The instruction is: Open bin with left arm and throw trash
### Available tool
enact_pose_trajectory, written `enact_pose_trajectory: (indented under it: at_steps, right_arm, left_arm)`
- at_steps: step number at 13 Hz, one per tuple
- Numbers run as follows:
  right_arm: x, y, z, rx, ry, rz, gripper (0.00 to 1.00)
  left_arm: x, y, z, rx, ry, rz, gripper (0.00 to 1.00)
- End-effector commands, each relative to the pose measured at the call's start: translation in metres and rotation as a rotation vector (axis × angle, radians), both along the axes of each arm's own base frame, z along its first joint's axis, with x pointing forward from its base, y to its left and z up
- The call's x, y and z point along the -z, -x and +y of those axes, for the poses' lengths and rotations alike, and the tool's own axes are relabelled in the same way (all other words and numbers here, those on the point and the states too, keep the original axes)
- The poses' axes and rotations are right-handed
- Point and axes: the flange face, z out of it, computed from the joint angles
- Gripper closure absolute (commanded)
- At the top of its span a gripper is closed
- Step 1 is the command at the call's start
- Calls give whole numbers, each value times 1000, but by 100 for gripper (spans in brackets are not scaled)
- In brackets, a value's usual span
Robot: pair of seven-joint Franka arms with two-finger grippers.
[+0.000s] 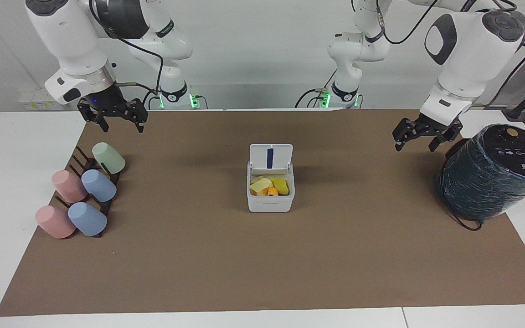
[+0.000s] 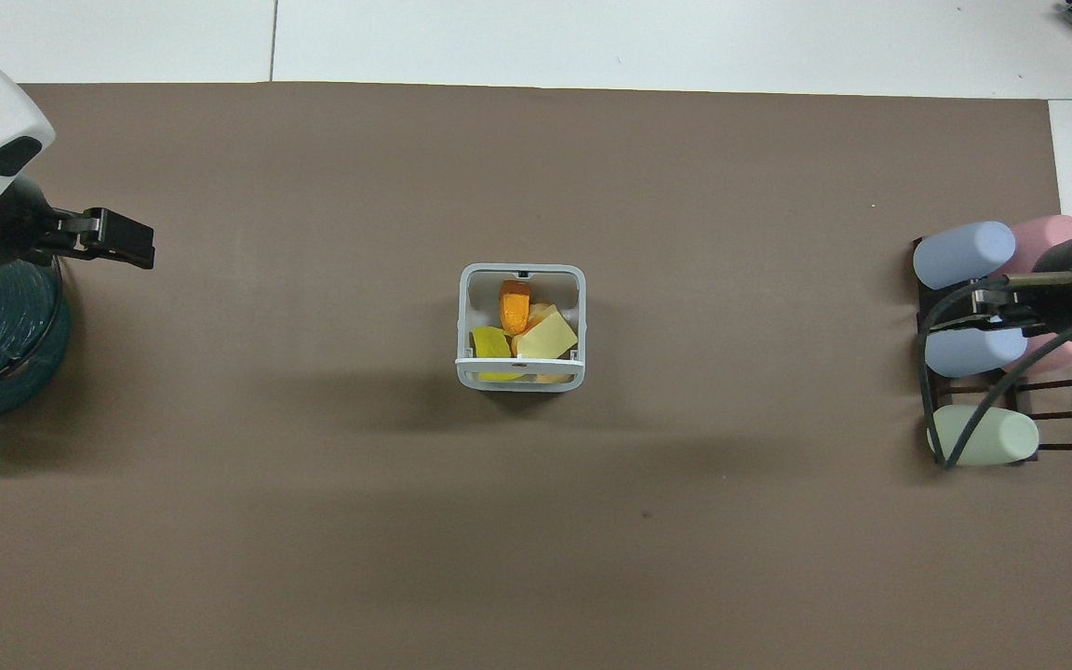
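Note:
The white bin [image 1: 270, 202] stands in the middle of the brown mat with its lid [image 1: 270, 157] swung up and open. Inside lie three trash scraps: a pale yellow one [image 1: 260, 185], a bright yellow one [image 1: 281, 185] and an orange one [image 1: 272, 192]. In the overhead view they also show inside the bin's rim [image 2: 467, 316]. My left gripper [image 1: 414, 146] is open and empty, in the air over the mat beside the dark cylinder. My right gripper [image 1: 123, 129] is open and empty, raised over the cup rack. Both are well away from the bin.
A big dark plastic-wrapped cylinder [image 1: 495, 171] stands at the left arm's end of the table. Several pastel cups, such as a green one [image 1: 108, 157], lie on a dark rack [image 1: 80, 157] at the right arm's end. The brown mat [image 1: 262, 264] covers most of the table.

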Motion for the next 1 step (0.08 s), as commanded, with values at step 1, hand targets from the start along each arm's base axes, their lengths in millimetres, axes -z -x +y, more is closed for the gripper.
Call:
enact_pose_trajectory:
  at_steps: [1]
  right_arm:
    - [1, -2, 1, -25, -1, -2, 0]
  left_arm:
    - [-2, 10, 3, -1, -19, -7, 0]
